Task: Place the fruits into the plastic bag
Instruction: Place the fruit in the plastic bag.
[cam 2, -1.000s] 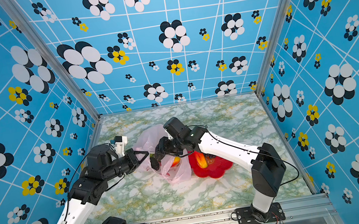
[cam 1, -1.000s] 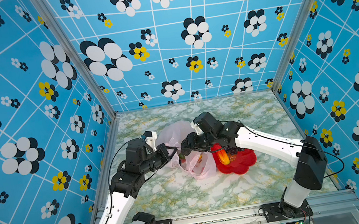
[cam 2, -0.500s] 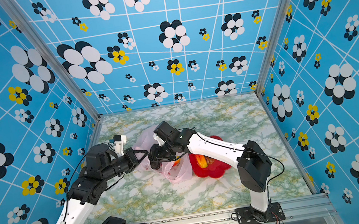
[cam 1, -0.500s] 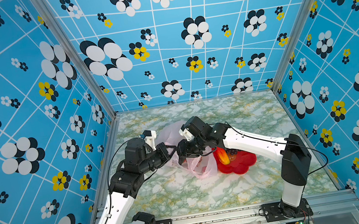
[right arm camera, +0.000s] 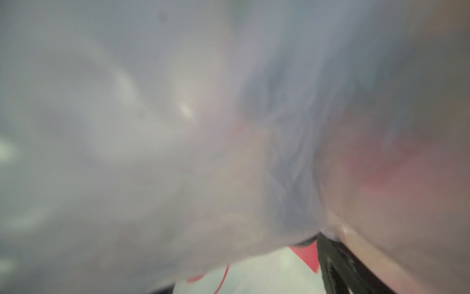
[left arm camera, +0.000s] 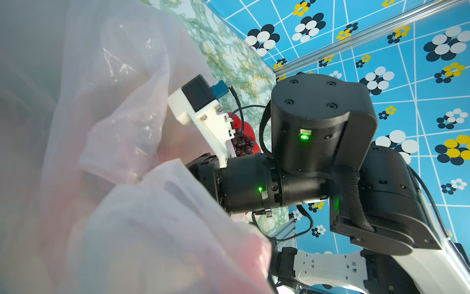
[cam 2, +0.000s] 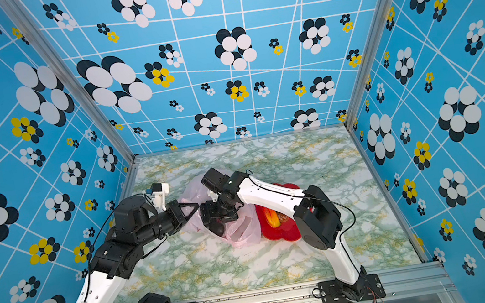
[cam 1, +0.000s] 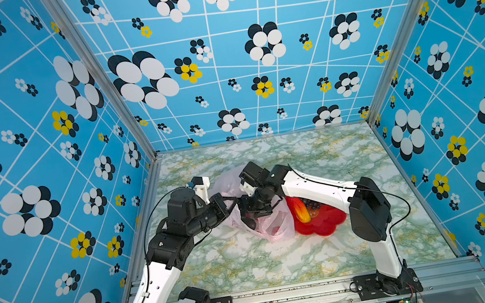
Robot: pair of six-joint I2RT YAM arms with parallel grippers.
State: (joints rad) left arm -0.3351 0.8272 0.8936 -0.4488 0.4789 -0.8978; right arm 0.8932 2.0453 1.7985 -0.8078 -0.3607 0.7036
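My left gripper [cam 2: 194, 206], pressed together, pinches the plastic bag's [cam 1: 271, 225] left rim. My right gripper [cam 1: 252, 213] sits in its mouth, jaws spread wide. The thin film could snag on that gripper and drag the bag, spilling it. A dark fruit [cam 2: 217, 228] lies at the mouth. The red plate [cam 1: 329, 227], just right of the bag, holds a yellow-red fruit [cam 1: 301, 213] and grapes [left arm camera: 244, 147].

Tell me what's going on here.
The left gripper pinches an edge of the plastic bag, holding its mouth up. The right gripper is at the bag's opening, with a dark fruit below it; its jaws are wide open. A yellow-red fruit and grapes lie on the red plate beside the bag.
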